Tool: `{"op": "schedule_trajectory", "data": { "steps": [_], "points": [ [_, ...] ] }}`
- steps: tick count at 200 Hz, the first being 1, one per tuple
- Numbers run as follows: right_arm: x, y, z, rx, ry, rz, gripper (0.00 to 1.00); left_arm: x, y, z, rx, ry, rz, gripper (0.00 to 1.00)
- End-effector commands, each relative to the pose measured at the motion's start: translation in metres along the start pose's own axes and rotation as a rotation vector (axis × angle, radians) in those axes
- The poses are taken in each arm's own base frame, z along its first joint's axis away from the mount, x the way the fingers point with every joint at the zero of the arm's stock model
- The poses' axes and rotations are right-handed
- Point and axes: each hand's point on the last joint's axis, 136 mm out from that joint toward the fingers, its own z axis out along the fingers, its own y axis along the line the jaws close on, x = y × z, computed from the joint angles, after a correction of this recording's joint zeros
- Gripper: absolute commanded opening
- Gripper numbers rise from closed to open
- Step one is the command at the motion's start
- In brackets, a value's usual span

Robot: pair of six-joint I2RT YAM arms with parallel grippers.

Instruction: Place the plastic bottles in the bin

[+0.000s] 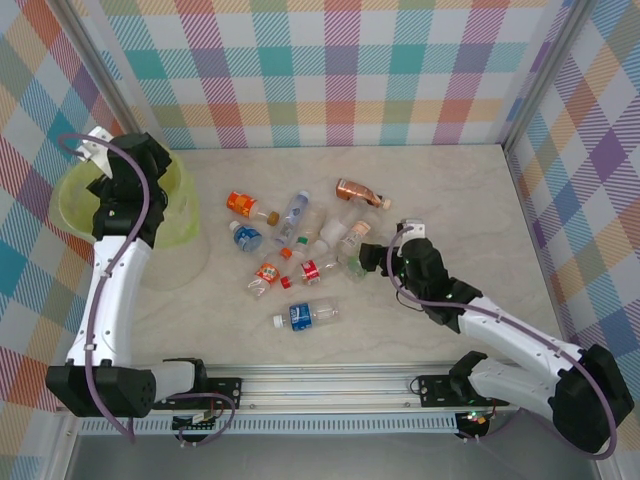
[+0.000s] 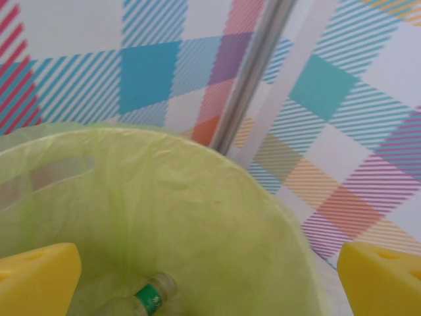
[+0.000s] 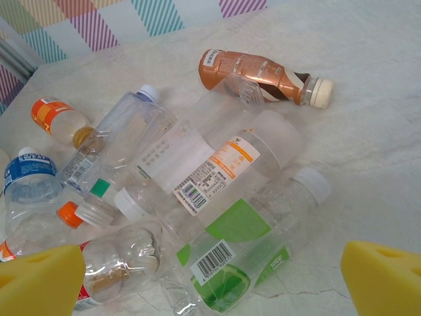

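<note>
Since checked walls (image 1: pixel 340 70) shut in the worktop (image 1: pixel 470 190) at 9, 12 and 3 o'clock, the open room lies on its bare right half, from the heap out to the 3 o'clock wall. The bin (image 1: pixel 70 205), lined in yellow-green, stands at the 9 o'clock edge, close to a metal corner post (image 2: pixel 253 72). The plastic bottles (image 1: pixel 300 250) lie heaped mid-worktop, touching and overlapping.

The left claw (image 2: pixel 210 280) hangs over the bin's mouth with its yellow pads (image 2: pixel 36 280) spread wide, gripping nothing. The right claw (image 3: pixel 210 280) sits at the heap's 3 o'clock, equally wide and empty, low over a green-labelled bottle (image 3: pixel 237 243).

A brown bottle (image 1: pixel 362 192) lies at the heap's 1 o'clock and a blue-labelled bottle (image 1: pixel 305 315) apart at 6 o'clock. A green-banded bottle (image 2: pixel 150 299) lies down inside the bin.
</note>
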Motion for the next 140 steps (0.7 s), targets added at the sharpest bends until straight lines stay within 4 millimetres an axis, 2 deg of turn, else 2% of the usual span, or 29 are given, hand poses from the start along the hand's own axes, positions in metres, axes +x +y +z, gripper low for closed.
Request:
{"op": "schedule_trajectory", "data": {
  "steps": [1,37,72,87,106,140],
  "points": [
    [-0.009,0.013,-0.004,-0.071,-0.052,-0.044,1.0,0.002,-0.041,-0.023,0.196,0.061,0.096,1.0],
    [0.006,0.037,0.0,-0.207,0.013,-0.222,1.0,0.025,-0.101,-0.061,0.497,0.166,0.162,1.0],
    [0.019,0.065,-0.002,-0.365,0.088,-0.345,1.0,0.054,-0.143,-0.097,0.758,0.305,0.199,1.0],
    [0.027,0.075,-0.004,-0.436,0.124,-0.383,1.0,0.065,-0.152,-0.107,0.831,0.371,0.199,1.0],
    [0.048,0.093,-0.01,-0.58,0.218,-0.454,1.0,0.078,-0.158,-0.112,0.877,0.432,0.195,1.0],
    [0.082,0.115,-0.017,-0.77,0.384,-0.554,1.0,0.104,-0.149,-0.11,0.87,0.488,0.228,1.0]
  ]
}}
